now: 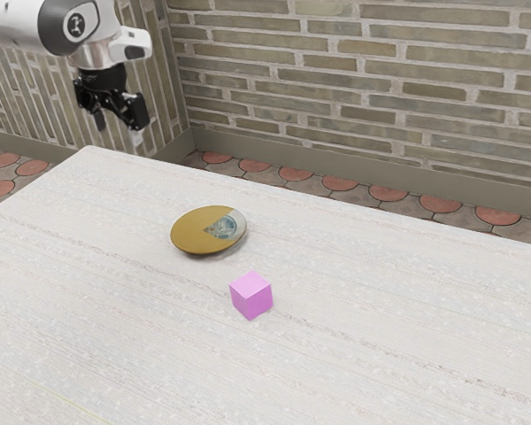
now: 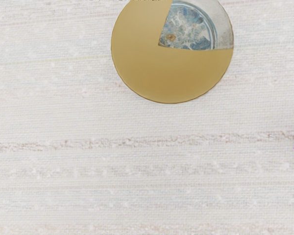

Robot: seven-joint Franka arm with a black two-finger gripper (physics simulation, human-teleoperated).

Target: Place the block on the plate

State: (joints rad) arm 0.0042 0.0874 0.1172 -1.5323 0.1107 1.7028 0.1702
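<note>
Block (image 1: 251, 296): pink cube; resting on the table (image 1: 380, 310), off the plate (image 1: 208, 232); lower than the hand (image 1: 119, 128) and farther from it than the plate is; part of one side enters the wrist view
Plate: round, ochre, with a wedge of blue and grey pattern; lying on the table, lower than the hand and well apart from it; nearer the hand than the block; near the block, the two not touching
Hand: black; raised higher than the plate and block; fingers spread, tips standing apart
Table: pale, streaked surface; lower than the hand
Wall (image 1: 363, 80): brick; beyond the table's edge
Floor (image 1: 338, 183): reddish tiles; lower than the hand
</note>
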